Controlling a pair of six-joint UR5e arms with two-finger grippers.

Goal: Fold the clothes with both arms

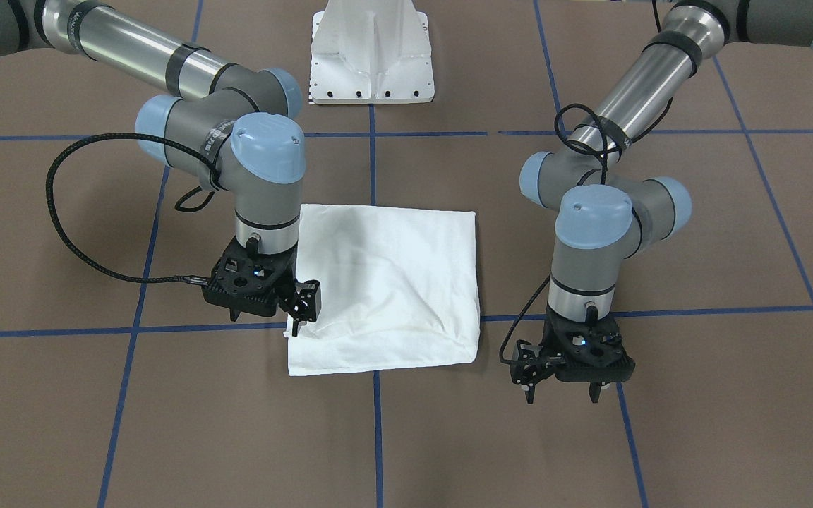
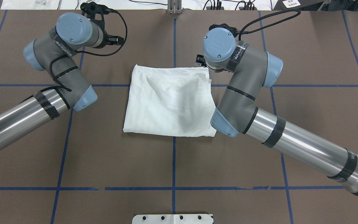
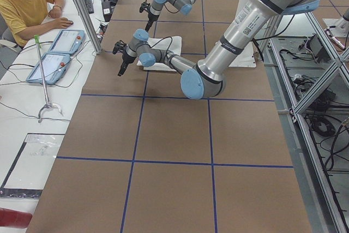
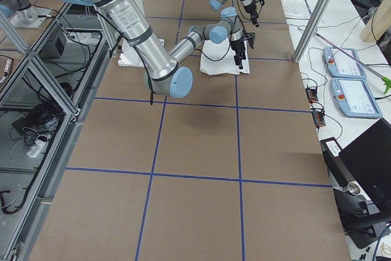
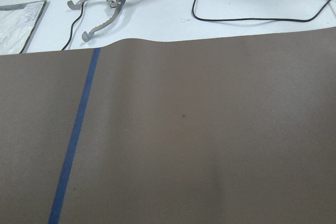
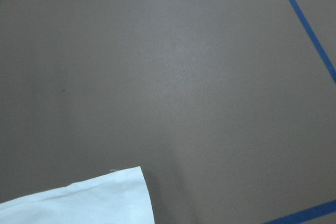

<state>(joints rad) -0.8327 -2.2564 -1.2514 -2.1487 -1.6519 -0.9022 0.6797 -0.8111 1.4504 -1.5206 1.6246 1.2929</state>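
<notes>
The clothes [image 1: 385, 282] are a white shirt folded into a rough square, flat on the brown table [image 1: 717, 233] between both arms; they also show in the overhead view [image 2: 169, 102]. No print or collar shows. My right gripper [image 1: 302, 321] hangs just over the square's edge near a front corner, fingers pointing down and apart, nothing held. That corner of the clothes [image 6: 79, 203] lies flat in the right wrist view. My left gripper [image 1: 562, 394] stands open above bare table, clear of the opposite side of the clothes. The left wrist view holds no clothes.
The white metal pedestal [image 1: 372, 56] stands at the robot's side of the table. Blue tape lines [image 1: 375, 162] cross the surface. Beyond the far edge are a seated person [image 3: 27, 4], two teach pendants [image 3: 60, 42] and a metal grabber tool [image 5: 105, 9].
</notes>
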